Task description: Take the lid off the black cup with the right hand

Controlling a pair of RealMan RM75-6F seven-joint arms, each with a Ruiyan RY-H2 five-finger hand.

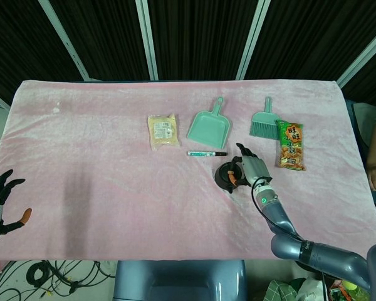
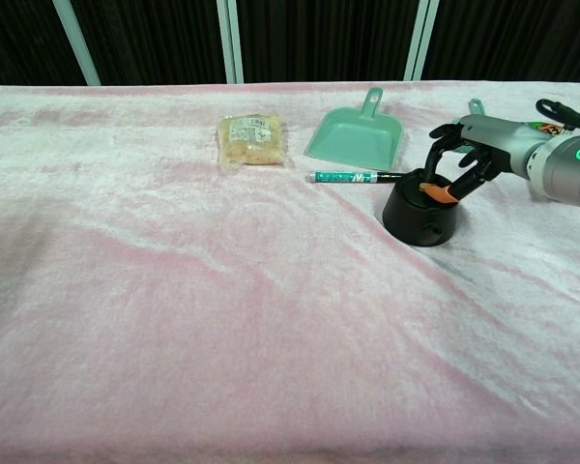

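Nearest edge of the pink-covered surface [image 1: 100, 207], far left: left hand [image 1: 0, 204] hangs well above the cloth, fingers spread apart, holding nothing; seen only in the head view. Front right: right arm [image 1: 282, 222] reaches up over the cloth from the near edge, a green light showing on its wrist. Right hand [image 2: 459, 162] sits over the top of the black cup [image 2: 420, 215], fingers curled down around the upper rim, an orange-tipped finger [image 2: 438, 190] touching the top. Cannot tell from either view whether the fingers truly clamp the lid [image 1: 226, 174] or only rest on it; the lid is still seated on the cup. Cup stands upright on the cloth, right of centre. Just beyond the cup, a teal marker pen [image 2: 353, 177] lies flat, crosswise, its dark end close to the cup's far side. Left of the pen and a little further back, a clear packet of pale snack [image 1: 163, 130] lies flat. Beyond the pen, a mint-green dustpan [image 1: 209, 127] lies with its handle pointing away. To its right, a matching small hand brush [image 1: 263, 123], handle also pointing away. Just beside the brush on the right, a green snack bag [image 1: 291, 145] with orange print lies lengthwise. Behind the far edge, dark panels with pale frame bars [image 1: 147, 37].
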